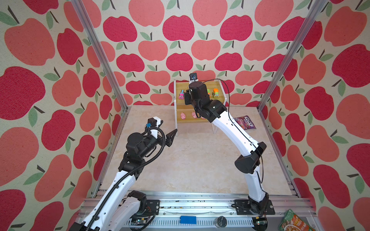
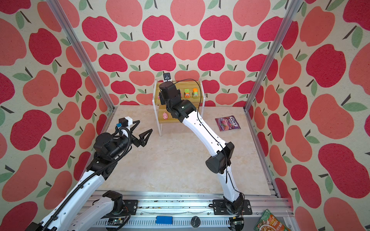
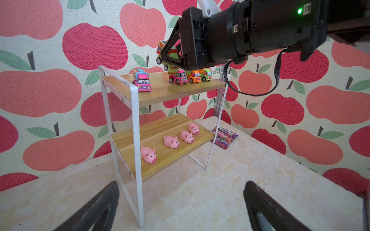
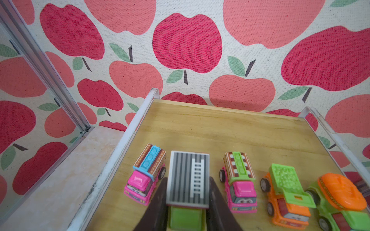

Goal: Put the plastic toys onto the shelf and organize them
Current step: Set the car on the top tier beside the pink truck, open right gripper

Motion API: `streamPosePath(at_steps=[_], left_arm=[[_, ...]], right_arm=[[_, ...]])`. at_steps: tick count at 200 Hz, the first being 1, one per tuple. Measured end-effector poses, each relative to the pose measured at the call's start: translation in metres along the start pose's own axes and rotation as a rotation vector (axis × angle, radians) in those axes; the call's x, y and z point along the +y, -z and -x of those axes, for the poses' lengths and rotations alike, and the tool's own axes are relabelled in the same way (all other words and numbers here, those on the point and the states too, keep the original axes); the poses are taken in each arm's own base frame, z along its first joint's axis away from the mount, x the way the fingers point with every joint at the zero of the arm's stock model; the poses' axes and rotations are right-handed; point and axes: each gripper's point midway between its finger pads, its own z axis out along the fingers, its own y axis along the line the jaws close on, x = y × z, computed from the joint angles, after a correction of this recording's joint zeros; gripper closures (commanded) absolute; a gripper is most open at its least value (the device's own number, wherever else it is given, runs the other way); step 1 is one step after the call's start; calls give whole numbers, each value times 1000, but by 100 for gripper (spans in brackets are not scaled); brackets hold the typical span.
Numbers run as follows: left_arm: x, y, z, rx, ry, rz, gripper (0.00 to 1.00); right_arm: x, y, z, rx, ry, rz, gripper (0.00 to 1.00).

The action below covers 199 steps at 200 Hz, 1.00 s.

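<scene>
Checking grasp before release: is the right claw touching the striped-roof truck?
Touching. In the right wrist view, the right claw has both fingers pressed flush against the sides of the striped-roof truck, with no gap visible.

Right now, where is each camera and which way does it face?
Top views: high at the near edge, looking down at table and shelf; both arms show.
Left wrist: near the shelf, facing it; open left gripper shows.
Right wrist: above the upper board, looking down; right gripper shut on striped truck.
Shared: both wrist views show that truck.
</scene>
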Motion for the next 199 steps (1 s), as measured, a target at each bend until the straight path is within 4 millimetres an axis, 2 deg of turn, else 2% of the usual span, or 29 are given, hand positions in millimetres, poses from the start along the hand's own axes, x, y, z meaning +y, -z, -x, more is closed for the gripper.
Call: streamPosePath(at_steps=[24, 82, 199], left_arm=[[0, 0, 0, 0, 4, 0, 1], [1, 0, 0, 1, 5, 2, 1], [1, 0, -5, 19, 12, 3, 1]], right_arm=[[-1, -4, -2, 6, -13, -4, 72], [7, -19, -22, 51, -13, 4, 72], [1, -21, -24, 63, -11, -4, 70]])
